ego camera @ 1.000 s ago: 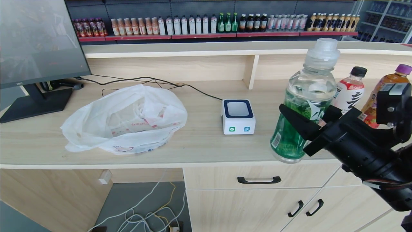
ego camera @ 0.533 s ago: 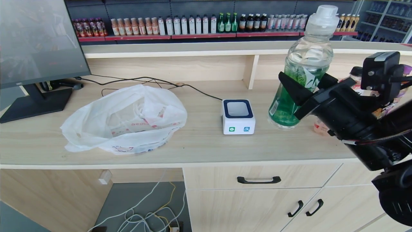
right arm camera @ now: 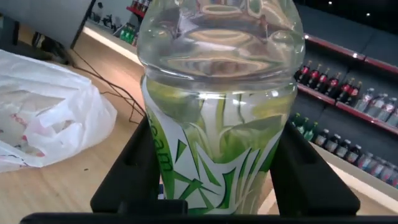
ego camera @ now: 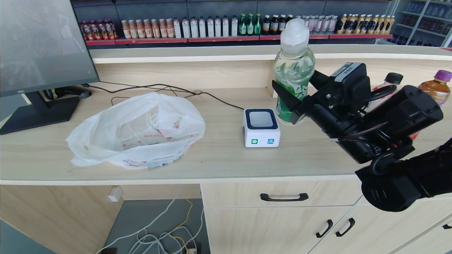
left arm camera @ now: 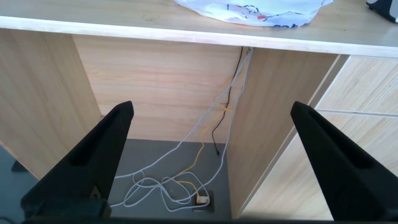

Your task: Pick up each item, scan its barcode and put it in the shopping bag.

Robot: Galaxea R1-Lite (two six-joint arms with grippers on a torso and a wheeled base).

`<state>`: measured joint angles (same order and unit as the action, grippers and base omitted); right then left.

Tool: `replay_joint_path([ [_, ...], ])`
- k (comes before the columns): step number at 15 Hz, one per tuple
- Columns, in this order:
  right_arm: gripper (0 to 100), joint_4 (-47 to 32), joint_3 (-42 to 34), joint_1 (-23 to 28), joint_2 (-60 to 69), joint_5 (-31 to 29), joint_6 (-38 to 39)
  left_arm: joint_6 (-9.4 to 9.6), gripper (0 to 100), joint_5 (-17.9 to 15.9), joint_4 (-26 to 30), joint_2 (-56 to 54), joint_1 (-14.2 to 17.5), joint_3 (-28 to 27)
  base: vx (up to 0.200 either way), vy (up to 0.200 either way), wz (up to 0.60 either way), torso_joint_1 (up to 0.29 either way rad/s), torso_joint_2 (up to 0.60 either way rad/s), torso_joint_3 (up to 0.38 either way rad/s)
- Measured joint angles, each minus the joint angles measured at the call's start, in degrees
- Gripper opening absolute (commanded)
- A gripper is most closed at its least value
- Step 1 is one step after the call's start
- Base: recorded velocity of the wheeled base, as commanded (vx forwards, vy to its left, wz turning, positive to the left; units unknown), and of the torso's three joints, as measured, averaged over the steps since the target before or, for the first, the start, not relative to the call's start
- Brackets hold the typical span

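Clamping green bottle beside scanner: right gripper.

Three nearby bottles, one bag, one scanner.

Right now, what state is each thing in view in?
green bottle: capped, upright, gripped at its label.
right gripper: shut on green bottle.
left gripper: open, holding nothing.
shopping bag: slumped, mouth loosely open.
scanner: window uncovered.
black-capped bottle: upright, capped.
purple-capped bottle: upright, capped.
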<state>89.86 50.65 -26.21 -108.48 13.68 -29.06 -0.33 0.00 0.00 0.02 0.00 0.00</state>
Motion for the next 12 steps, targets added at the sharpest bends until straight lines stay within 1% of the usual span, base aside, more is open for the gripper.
replay_joint_path([
  [1, 0, 0.0, 2.2, 0.2, -0.9, 0.4, -3.1, 0.0, 100, 0.0, 0.0, 0.0, 0.0, 0.0, 0.0, 0.0, 0.0, 0.0, 0.0, 0.0],
  [2, 0, 0.1, 5.0, 0.4, -1.7, 2.2, -7.1, 0.0, 100, 0.0, 0.0, 0.0, 0.0, 0.0, 0.0, 0.0, 0.0, 0.0, 0.0, 0.0],
  [4, 0, 0.4, 8.9, 0.3, -3.8, 11.3, -16.7, 0.01, 100, 0.0, 0.0, 0.0, 0.0, 0.0, 0.0, 0.0, 0.0, 0.0, 0.0, 0.0],
  [5, 0, 0.1, 9.6, 0.0, -4.9, 15.1, -19.7, 0.01, 100, 0.0, 0.0, 0.0, 0.0, 0.0, 0.0, 0.0, 0.0, 0.0, 0.0, 0.0],
  [7, 0, 0.0, 10.4, -0.3, -6.5, 20.1, -24.9, 0.01, 100, 0.0, 0.0, 0.0, 0.0, 0.0, 0.0, 0.0, 0.0, 0.0, 0.0, 0.0],
  [10, 0, 0.1, 11.2, 0.1, -8.2, 29.0, -29.3, 0.01, 100, 0.0, 0.0, 0.0, 0.0, 0.0, 0.0, 0.0, 0.0, 0.0, 0.0, 0.0],
  [12, 0, 0.1, 11.1, 1.0, -9.3, 32.5, -31.1, 0.0, 100, 0.0, 0.0, 0.0, 0.0, 0.0, 0.0, 0.0, 0.0, 0.0, 0.0, 0.0],
])
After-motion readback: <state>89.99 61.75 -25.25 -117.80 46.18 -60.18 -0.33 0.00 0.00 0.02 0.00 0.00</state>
